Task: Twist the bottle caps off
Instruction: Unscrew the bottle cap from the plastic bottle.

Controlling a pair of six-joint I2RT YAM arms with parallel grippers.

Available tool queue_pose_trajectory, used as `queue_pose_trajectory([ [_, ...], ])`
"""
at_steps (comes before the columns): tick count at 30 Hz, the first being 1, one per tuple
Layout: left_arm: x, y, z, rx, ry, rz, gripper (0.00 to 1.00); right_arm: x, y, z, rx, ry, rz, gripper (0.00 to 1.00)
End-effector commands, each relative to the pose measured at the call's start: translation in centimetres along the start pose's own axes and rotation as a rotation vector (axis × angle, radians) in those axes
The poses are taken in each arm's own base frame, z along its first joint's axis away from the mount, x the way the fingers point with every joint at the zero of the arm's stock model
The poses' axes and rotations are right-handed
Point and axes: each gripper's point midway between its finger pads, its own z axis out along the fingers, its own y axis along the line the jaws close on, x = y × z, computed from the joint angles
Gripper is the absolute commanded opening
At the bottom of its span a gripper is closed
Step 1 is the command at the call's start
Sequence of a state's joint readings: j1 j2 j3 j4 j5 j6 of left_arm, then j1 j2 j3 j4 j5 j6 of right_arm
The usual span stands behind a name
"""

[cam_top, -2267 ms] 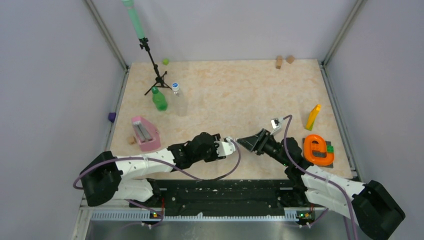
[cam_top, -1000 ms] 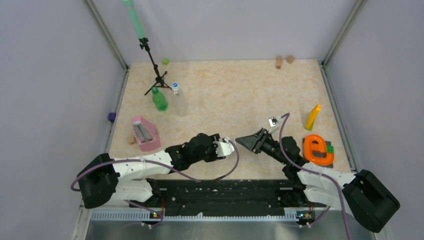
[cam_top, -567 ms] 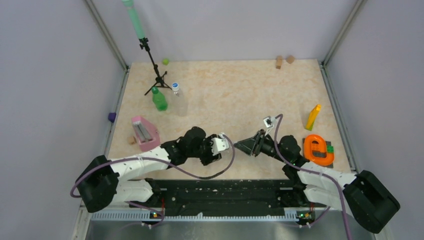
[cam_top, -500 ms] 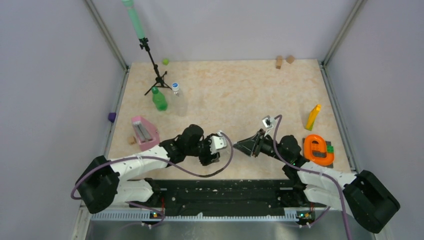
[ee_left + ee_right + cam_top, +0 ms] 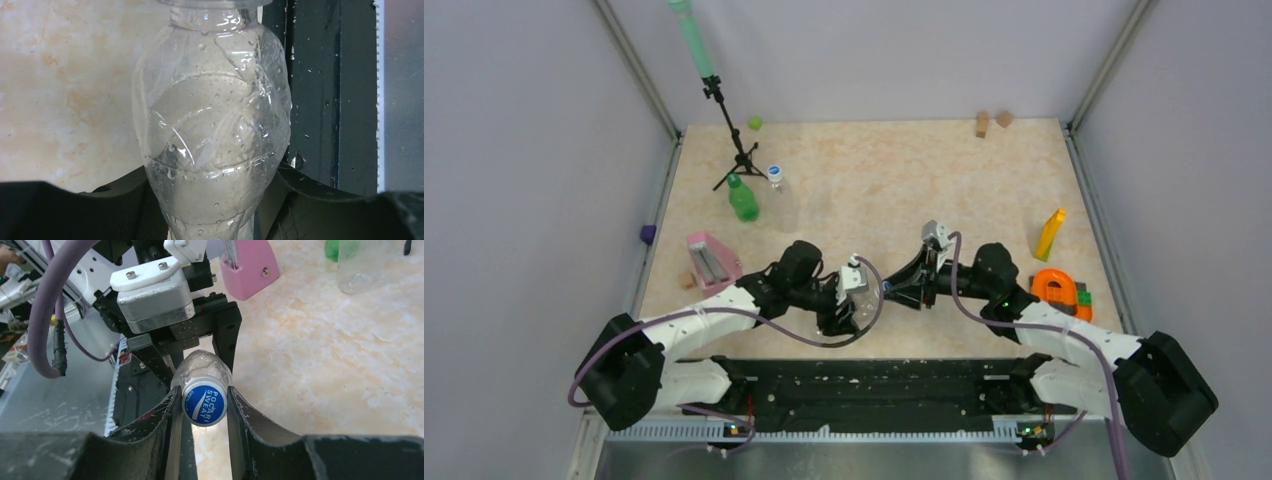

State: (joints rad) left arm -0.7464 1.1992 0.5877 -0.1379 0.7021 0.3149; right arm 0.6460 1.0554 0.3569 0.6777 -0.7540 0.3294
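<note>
Where the two arms meet near the front edge of the desk, a clear bottle is held lying on its side between them. The left jaws are closed around its body, gripping it from both flanks, and the left wrist view shows droplets clinging inside the creased plastic. The right jaws, drawn narrow, pinch the blue cap from either side. The cap faces that wrist camera square on, white lettering across it, and sits on the bottle's neck.

Well apart from this, at the far left of the desk, a green bottle with a dark green cap stands upright just beside a second clear bottle, which is topped with a second blue cap. A pink holder rests near the left arm. A yellow block and an orange piece lie off to the right.
</note>
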Motion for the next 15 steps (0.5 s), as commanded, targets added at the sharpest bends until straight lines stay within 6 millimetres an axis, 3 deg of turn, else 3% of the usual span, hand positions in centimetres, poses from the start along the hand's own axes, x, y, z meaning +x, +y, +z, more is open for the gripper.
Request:
queue_pose_trajectory([
  [1, -6.3, -0.8, -0.7, 0.039, -0.170, 0.146, 0.00, 0.2, -0.6, 0.3, 0.003, 0.036, -0.094, 0.04],
  [4, -6.6, 0.4, -0.9, -0.042, -0.176, 0.129, 0.00, 0.2, -1.9, 0.0, 0.099, 0.003, -0.029, 0.09],
  [8, -7.2, 2.0, -1.5, -0.156, -0.221, 0.162, 0.00, 0.2, -4.5, -0.9, 0.320, -0.096, 0.253, 0.23],
  [12, -7.4, 3.2, -2.3, -0.252, -0.243, 0.163, 0.00, -2.3, -2.6, -1.2, 0.237, -0.262, 0.380, 0.40],
  [15, -7.4, 4.0, -2.9, -0.318, -0.240, 0.164, 0.00, -3.0, -1.5, -1.9, 0.198, -0.331, 0.446, 0.51],
])
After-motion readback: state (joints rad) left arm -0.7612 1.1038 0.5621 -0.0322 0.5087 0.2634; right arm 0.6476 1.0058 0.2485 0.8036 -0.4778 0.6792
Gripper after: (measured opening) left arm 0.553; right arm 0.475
